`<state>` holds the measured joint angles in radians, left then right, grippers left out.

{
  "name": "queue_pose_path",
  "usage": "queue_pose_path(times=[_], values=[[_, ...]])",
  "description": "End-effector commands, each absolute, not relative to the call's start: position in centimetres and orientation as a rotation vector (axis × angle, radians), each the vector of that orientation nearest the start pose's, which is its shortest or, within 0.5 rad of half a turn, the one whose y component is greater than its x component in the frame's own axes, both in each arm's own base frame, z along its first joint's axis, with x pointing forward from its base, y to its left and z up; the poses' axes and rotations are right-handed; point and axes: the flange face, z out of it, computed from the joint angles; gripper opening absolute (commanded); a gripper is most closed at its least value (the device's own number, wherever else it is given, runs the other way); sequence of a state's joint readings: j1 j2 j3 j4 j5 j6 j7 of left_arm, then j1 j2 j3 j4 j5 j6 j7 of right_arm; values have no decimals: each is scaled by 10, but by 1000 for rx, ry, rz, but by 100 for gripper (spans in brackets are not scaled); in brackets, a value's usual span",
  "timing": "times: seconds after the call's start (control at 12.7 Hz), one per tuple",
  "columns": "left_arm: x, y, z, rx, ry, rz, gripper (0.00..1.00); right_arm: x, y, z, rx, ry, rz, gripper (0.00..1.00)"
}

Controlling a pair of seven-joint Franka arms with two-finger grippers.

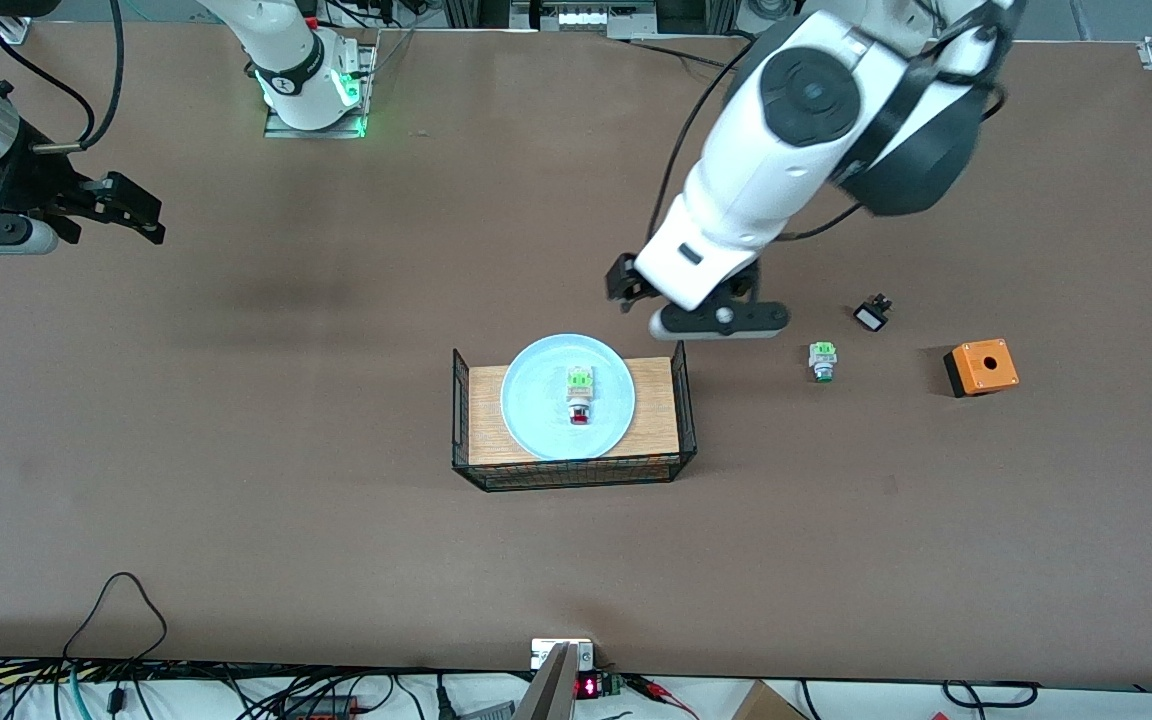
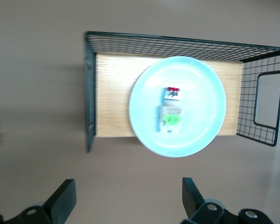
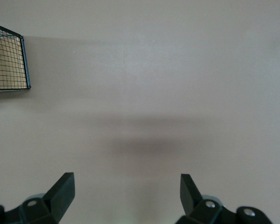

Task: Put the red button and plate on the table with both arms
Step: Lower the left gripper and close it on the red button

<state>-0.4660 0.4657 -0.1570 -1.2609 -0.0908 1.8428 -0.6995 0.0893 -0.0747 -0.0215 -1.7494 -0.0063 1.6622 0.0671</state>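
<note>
- We find the plate (image 1: pixel 567 397) resting on the wood top of the black wire rack (image 1: pixel 572 472), mid-table; the red button (image 1: pixel 579 414) lies on its side in the plate, red cap toward the front camera.
- Left gripper (image 1: pixel 681 300) hangs over bare table (image 1: pixel 336 530) just beside the rack's edge, toward the robots' bases. Its wrist view shows its fingers (image 2: pixel 63 200) spread wide, holding nothing, plate and button (image 2: pixel 172 91) ahead.
- Right gripper (image 1: pixel 141 215) waits over the right arm's end of the table, well apart from the rack, fingers (image 3: pixel 60 189) parted and empty.
- Green-capped button (image 1: pixel 822 360), small black switch (image 1: pixel 872 315) and orange box (image 1: pixel 981 367) sit toward the left arm's end.
- We judge the task at the approach step: nothing lifted yet.
- Next move calls for the left gripper to descend over the button and close across its narrow body; the right arm stays where it is.
</note>
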Motion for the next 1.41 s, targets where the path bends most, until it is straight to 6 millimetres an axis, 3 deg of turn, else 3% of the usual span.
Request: queue_pose_path(times=[0.0, 0.16, 0.47, 0.63, 1.02, 1.34], values=[[596, -426, 490, -3378, -199, -103, 100, 536, 33, 590, -3158, -8, 10, 100], [591, -447, 480, -3322, -89, -254, 100, 536, 32, 589, -3158, -8, 13, 100], [580, -487, 445, -3238, -36, -424, 100, 536, 27, 589, -3158, 9, 13, 100], [586, -491, 418, -3207, -49, -463, 100, 536, 26, 589, -3158, 12, 16, 100], [588, -499, 394, -3209, -78, -502, 100, 536, 26, 587, -3156, 12, 18, 100], [590, -508, 363, -3177, -77, -588, 100, 536, 26, 587, -3156, 12, 18, 100]])
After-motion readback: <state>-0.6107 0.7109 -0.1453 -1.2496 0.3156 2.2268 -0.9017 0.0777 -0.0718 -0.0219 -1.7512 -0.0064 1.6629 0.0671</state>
